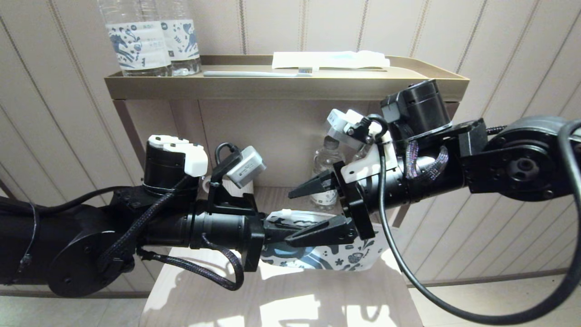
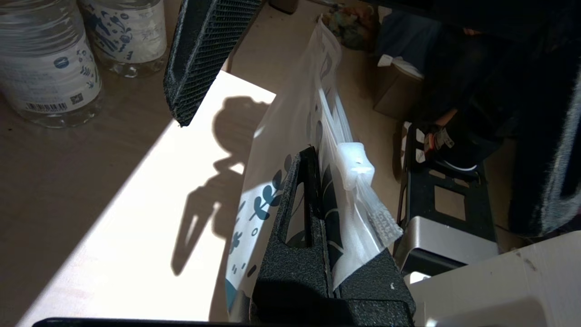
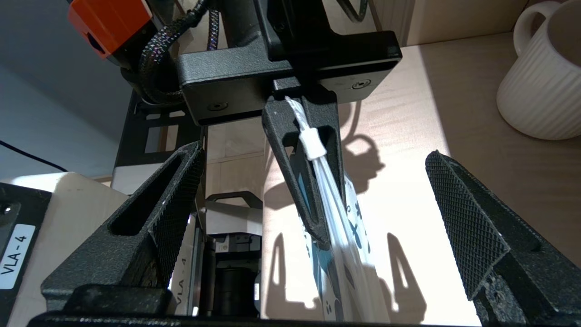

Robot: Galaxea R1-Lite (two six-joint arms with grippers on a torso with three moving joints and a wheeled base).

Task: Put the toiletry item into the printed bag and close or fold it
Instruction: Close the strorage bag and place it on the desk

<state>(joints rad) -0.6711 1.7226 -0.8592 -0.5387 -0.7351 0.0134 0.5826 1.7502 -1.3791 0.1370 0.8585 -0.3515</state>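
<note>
The left gripper [image 1: 283, 231] is clenched on the top edge of the printed bag [image 1: 317, 259], right by the white zip slider [image 2: 356, 165]. It holds the bag upright off the lower shelf [image 1: 281, 299], with the rest hanging down toward the wood. This likely keeps the mouth presented edge-on to the other arm, so the zip line can be worked.

The right gripper [image 1: 313, 211] faces the left one from the opposite side, released and spread wide. One finger [image 3: 177, 204] and the other [image 3: 467, 222] flank the bag's top edge without touching it. It is probably lined up to pinch the slider or the seal, so the step looks like closing.

Whether the toiletry item is inside cannot be told. A toothbrush [image 1: 258, 73] and a flat white packet [image 1: 329, 59] lie on the tan tray [image 1: 286, 86] on the upper shelf.

Materials:
- Bag: thin, glossy, floppy white plastic film with blue leaf and flower doodles and a ribbed zip strip.
- Slider: a small, hard, translucent clip.
- Finger pads: black, wedge-shaped and cross-hatched for grip.
- Shelf: matte pale wood grain with a bright sun patch.

Clear water bottles [image 1: 152, 41] with blue printed labels stand on the tray, and more stand on the lower shelf [image 2: 50, 72]. A ribbed white ceramic mug [image 3: 542, 77] sits on the shelf near the bag.
</note>
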